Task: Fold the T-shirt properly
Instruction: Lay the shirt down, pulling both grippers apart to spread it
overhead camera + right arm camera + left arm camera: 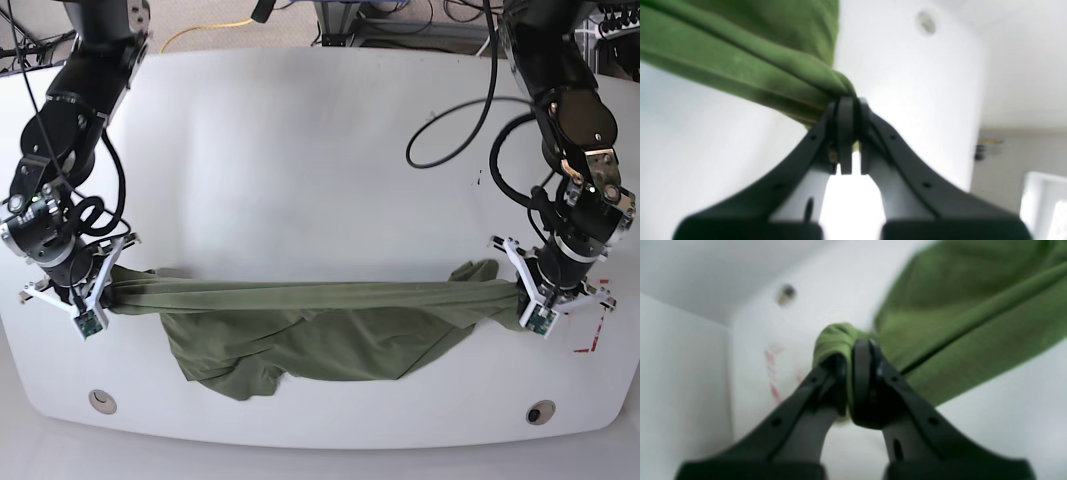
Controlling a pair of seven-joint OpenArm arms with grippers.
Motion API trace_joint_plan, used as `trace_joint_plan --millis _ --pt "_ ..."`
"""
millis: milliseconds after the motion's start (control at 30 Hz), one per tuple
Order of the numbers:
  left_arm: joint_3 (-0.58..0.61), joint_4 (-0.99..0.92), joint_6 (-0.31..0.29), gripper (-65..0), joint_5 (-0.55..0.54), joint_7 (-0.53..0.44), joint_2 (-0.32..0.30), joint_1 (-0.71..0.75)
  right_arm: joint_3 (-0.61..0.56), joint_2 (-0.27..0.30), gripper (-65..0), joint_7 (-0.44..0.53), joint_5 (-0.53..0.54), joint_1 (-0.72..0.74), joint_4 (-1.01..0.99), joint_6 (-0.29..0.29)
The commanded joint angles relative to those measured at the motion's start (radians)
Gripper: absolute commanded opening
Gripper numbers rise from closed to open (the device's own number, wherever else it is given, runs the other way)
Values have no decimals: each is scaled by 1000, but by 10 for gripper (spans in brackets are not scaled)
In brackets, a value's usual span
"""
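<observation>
On the white desk (pixel 320 130) I count one T-shirt (pixel 310 330), two of my hands, two round fittings set into the desk's near edge, and one patch of red marks.

Going left to right across the base view: at 9 o'clock, my right hand (pixel 100 292) is clamped tight on one bunched end of the olive-green shirt. In its wrist view, the right hand (pixel 848 110) has its jaws pressed together with a knot of cloth squeezed between them. Below it, near 7 o'clock, sits the first round fitting (pixel 100 401).

The shirt runs as one taut, rope-like band across the desk's middle, with the rest of the cloth sagging in a wrinkled heap toward 6 o'clock.

At 3 o'clock, my left hand (pixel 528 298) pinches the other end; in its wrist view, the left hand (pixel 850 353) has green fabric wadded between closed jaws. The second fitting (pixel 540 412) lies toward 5 o'clock, the red marks (pixel 592 338) just beside my left hand.
</observation>
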Motion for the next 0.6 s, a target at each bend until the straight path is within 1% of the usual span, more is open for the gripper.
trace_joint_plan --millis 0,67,167,267,367,433,500,567 --pt "-5 17 13 -650 15 -14 -11 65 39 -1 -650 61 -22 -82 17 -8" --pt "-10 17 5 -650 15 -16 15 138 56 -32 -650 84 -23 -157 17 -8" --pt "-10 18 -26 -650 20 -16 26 241 82 -60 -650 101 -23 -244 17 -8" --pt "-7 18 -33 -650 21 -18 28 332 90 -76 -650 132 -25 -307 17 -8" --pt "-7 20 -33 -650 18 -19 29 424 93 -78 -650 150 -25 -373 17 -8" --pt "-7 20 -33 -650 18 -21 29 476 118 -78 -650 156 -20 -410 17 -8" --pt "-10 20 -33 -650 17 -21 29 528 144 -99 -650 171 -22 -445 17 -8" --pt "-11 20 -33 -650 18 -21 29 554 159 -109 -650 179 -25 -467 17 -8"
